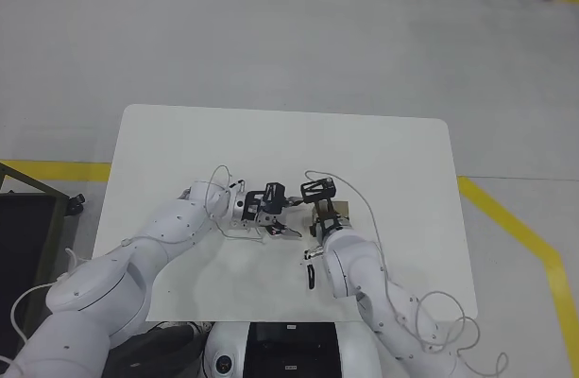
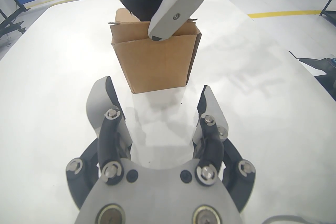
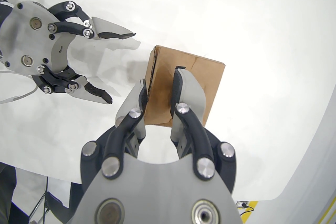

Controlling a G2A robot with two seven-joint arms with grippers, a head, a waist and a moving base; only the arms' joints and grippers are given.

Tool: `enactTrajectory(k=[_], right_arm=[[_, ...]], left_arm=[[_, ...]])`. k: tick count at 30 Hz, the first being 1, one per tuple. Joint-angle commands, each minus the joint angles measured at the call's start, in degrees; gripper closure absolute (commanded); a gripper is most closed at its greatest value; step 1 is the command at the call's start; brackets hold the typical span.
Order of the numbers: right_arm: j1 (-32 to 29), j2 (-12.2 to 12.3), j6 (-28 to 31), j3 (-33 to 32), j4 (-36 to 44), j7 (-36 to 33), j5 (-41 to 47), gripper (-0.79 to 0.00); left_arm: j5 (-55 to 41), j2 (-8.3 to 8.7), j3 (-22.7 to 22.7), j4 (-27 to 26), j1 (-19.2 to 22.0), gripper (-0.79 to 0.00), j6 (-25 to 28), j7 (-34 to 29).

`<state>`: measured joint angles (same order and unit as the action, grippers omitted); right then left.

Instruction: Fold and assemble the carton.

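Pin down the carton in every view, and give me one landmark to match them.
Top view: carton near the middle of the table.
Left wrist view: centre, upright, just beyond the open left end effector.
Right wrist view: centre, at the right end effector.
Shared landmark: the left end effector, beside the carton in all three.

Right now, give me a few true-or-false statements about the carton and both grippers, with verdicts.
1. The carton lies flattened on the table. False: it stands upright with its top open.
2. The left gripper is open. True.
3. The left gripper grips the carton. False: it is apart from the carton and holds nothing.
4. The right gripper is at the carton's top. True.
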<state>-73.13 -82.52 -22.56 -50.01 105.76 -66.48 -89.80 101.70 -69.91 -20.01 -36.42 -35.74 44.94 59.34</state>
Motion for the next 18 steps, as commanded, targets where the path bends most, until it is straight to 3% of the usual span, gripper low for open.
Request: enactTrajectory(k=[1, 14, 18], right_arm=[[0.2, -0.2, 0.1, 0.2, -0.3, -0.1, -0.2, -0.188], [-1.9, -0.6, 1.0, -1.8, 3.6, -0.8, -2.2, -0.289], [-2.7, -0.8, 1.6, -2.3, 4.5, -0.6, -2.3, -0.289]], left_arm=[[-0.2, 0.08, 0.1, 0.0, 0.0, -0.582, -0.1, 0.1], [-0.6, 0.35, 0.7, -0.3, 0.2, -0.585, -0.1, 0.1], [-0.8, 0.35, 0.9, -0.3, 0.2, -0.585, 0.1, -0.1]])
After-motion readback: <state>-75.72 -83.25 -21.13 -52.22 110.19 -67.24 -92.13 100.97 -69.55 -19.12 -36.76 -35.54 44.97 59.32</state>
